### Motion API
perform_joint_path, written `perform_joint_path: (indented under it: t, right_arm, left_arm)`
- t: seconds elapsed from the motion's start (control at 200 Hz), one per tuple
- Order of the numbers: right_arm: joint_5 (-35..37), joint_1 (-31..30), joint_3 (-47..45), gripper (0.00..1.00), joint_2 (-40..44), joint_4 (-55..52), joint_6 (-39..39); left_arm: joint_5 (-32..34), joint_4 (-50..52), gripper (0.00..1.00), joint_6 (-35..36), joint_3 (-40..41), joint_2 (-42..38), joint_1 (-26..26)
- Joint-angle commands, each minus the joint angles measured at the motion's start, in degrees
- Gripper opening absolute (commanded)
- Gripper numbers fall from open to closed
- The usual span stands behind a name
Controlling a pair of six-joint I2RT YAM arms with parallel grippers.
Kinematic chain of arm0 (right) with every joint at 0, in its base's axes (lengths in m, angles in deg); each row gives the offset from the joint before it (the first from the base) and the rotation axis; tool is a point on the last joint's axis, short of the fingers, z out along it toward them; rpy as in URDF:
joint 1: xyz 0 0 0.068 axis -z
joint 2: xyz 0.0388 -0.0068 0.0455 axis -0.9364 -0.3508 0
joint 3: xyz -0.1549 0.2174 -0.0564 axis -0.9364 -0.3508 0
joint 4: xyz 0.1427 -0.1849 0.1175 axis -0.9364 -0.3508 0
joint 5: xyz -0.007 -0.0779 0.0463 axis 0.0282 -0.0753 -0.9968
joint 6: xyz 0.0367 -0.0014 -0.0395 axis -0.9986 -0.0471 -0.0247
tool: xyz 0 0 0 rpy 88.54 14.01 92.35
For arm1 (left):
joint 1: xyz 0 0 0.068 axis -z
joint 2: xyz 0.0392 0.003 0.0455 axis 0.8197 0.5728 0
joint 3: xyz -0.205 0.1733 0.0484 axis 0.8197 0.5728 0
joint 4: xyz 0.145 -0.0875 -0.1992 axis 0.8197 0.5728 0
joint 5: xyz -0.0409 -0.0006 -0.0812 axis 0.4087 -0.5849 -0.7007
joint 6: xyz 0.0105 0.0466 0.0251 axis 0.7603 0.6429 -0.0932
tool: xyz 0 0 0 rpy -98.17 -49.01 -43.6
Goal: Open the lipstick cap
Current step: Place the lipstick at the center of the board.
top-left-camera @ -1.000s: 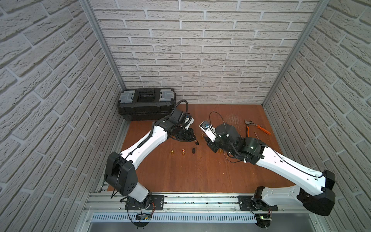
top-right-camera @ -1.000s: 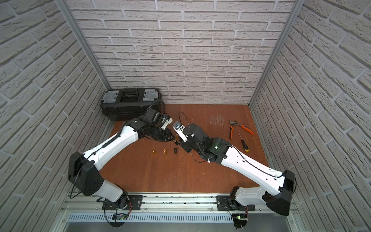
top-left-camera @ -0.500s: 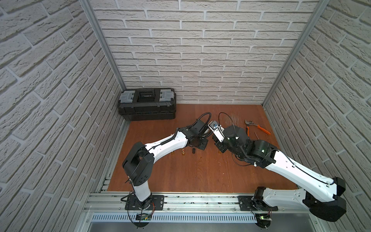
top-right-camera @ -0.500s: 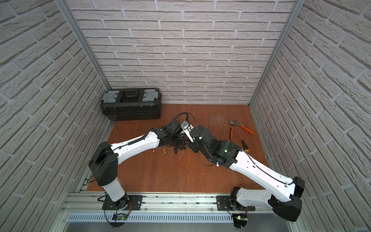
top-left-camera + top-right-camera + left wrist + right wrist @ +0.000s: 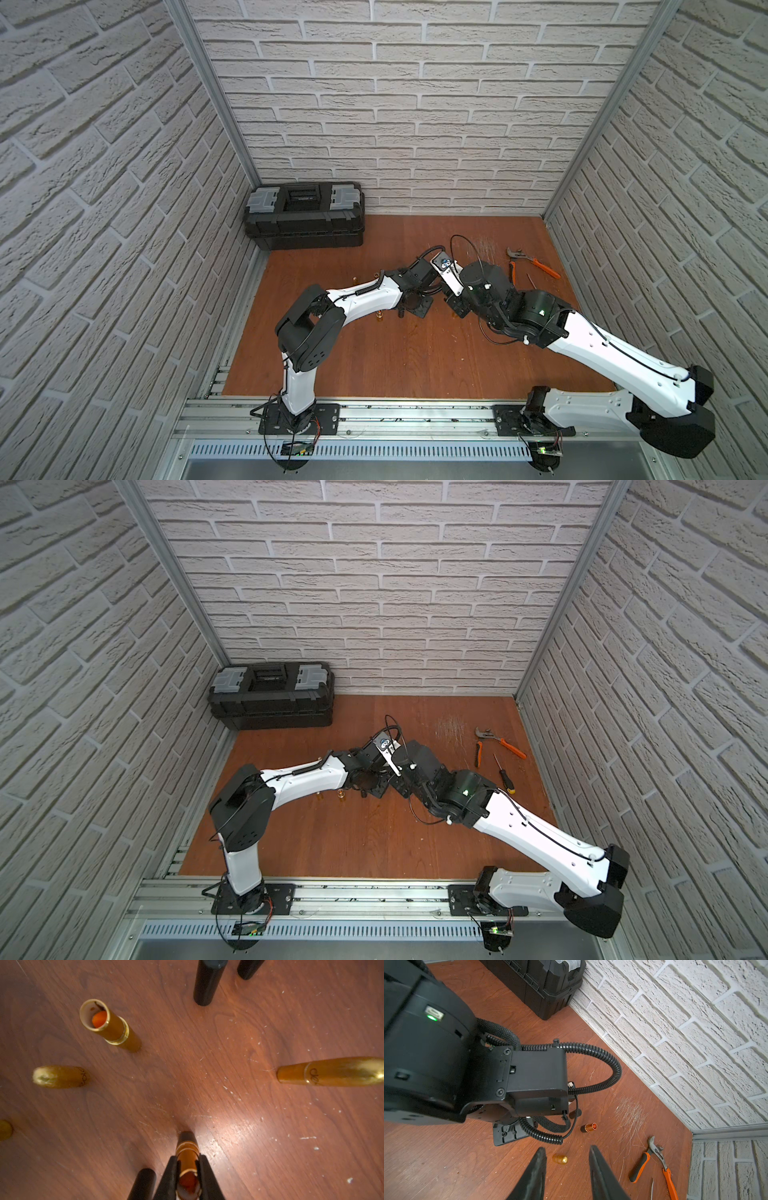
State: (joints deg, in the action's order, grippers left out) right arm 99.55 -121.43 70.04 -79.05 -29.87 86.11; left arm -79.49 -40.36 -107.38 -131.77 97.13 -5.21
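Both top views are lit softly and evenly from above: the walls [image 5: 415, 104] are bright and the floor [image 5: 415, 365] darker, with faint shadows under the arms [image 5: 365, 297]. The straight posts [image 5: 216, 104] bow toward the edges. The left wrist view is dim and warm, with white glare on the wood. There the lipstick [image 5: 188, 1159] nearest the lens is soft, and a gold tube [image 5: 332, 1072] at the edge is smeared and stretched. The right wrist view is bright and sharp on the brick, softer close up.

lipstick [image 5: 187, 1154] centre, toolbox [image 5: 305, 216] rear left, pliers [image 5: 544, 268] right
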Motion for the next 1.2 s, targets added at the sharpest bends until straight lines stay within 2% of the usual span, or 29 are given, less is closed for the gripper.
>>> perform_joint_path:
  t: [0.0, 0.08, 0.405, 0.675, 0.805, 0.965, 1.195]
  right_arm:
    - [1.19, 0.05, -0.72, 0.36, 0.53, 1.30, -0.88]
    - [1.14, 0.03, -0.78, 0.36, 0.44, 1.30, -0.75]
    - [1.20, 0.04, -0.60, 0.36, 0.15, 0.94, -0.82]
    - [1.39, 0.01, 0.25, 0.36, 1.30, 0.55, -0.77]
    - [1.84, 0.00, 1.13, 0.36, 2.65, -0.30, -0.83]
    - [2.37, -0.07, 2.69, 0.36, 5.89, -2.82, -0.96]
    - [2.76, -0.05, 4.76, 0.37, 12.00, -7.46, -1.60]
  left_arm:
    - [0.71, -2.63, 0.14, 0.67, 0.62, 0.39, 0.34]
    - [0.62, -2.45, 0.16, 0.58, 0.57, 0.91, 0.57]
    - [1.20, -0.76, 0.36, 0.96, -0.36, 1.42, 1.25]
    - [2.00, 4.86, 0.45, 1.82, -4.91, -1.93, 0.05]
    - [-1.65, 9.92, 0.49, 2.53, -10.31, -2.77, -0.93]
    - [-7.59, 15.90, 0.49, 4.41, -19.41, 1.30, -0.70]
    - [-8.54, 20.36, 0.49, 8.20, -30.62, 10.85, 3.15]
